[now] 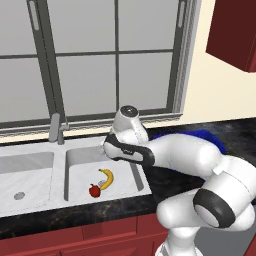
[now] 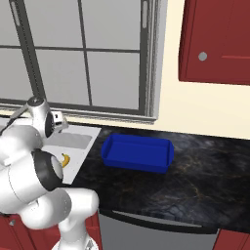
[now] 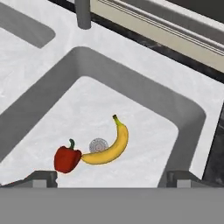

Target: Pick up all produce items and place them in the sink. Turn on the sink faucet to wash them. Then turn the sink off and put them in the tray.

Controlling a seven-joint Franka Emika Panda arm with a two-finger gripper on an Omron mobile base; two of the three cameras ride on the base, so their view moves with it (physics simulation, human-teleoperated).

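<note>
My jaws stand spread wide and empty; just beyond them the red fruit (image 3: 67,159) touches the banana (image 3: 109,146) in the sink (image 3: 144,105).

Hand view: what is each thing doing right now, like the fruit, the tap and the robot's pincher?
Banana: lying in the sink's right basin, beside the drain.
Red pepper: lying next to the banana's end.
Sink: no water seen in it.
Faucet: no water seen running.
Gripper: open, empty, above the basin.
Blue tray: empty, on the counter.
</note>
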